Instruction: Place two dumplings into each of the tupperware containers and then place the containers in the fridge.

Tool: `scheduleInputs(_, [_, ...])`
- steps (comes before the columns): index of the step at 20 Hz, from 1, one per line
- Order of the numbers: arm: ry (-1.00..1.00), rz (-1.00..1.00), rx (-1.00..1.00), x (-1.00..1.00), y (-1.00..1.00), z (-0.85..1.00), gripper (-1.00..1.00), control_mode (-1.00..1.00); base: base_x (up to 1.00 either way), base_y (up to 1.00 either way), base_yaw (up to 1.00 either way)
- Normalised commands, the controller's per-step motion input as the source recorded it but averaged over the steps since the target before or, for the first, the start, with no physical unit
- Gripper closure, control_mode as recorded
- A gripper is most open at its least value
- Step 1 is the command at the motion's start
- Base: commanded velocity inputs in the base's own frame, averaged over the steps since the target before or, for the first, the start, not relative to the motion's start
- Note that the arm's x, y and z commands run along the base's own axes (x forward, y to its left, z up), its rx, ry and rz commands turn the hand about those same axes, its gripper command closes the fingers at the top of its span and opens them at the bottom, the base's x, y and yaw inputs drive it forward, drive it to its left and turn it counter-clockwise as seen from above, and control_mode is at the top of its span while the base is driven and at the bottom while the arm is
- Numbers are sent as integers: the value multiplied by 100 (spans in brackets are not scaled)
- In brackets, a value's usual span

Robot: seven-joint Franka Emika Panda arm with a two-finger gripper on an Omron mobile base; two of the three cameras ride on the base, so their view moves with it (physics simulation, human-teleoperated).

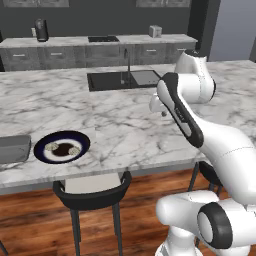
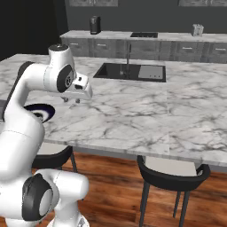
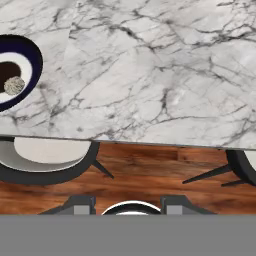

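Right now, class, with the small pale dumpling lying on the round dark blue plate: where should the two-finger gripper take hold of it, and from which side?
Grip the small pale rounded dumpling across its middle, coming straight down from above. It sits low on the round dark blue plate beside the dark brown centre, so a sideways approach would likely meet the rim. The two-finger gripper hangs over bare marble counter.

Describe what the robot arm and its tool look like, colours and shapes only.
The arm is glossy white, built of thick rounded segments with dark grey bands and round dark caps at the joints. A long black strip runs along one link. The tool has a white boxy hand with two small dark finger tips. No cables are visible.
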Motion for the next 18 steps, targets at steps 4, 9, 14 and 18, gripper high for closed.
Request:
scheduleInputs(4, [0,-4,0,-63,-3,-1,-100,-100,0,0,0])
scheduleInputs(9, [0,-4,0,-100,-50,-2,-100,-100,0,0,0])
scheduleInputs(14, [8,-2,-5,-77,-12,0,-100,-100,0,0,0])
scheduleInputs(18, [25,-2,-5,-44,24,0,-100,-100,0,0,0])
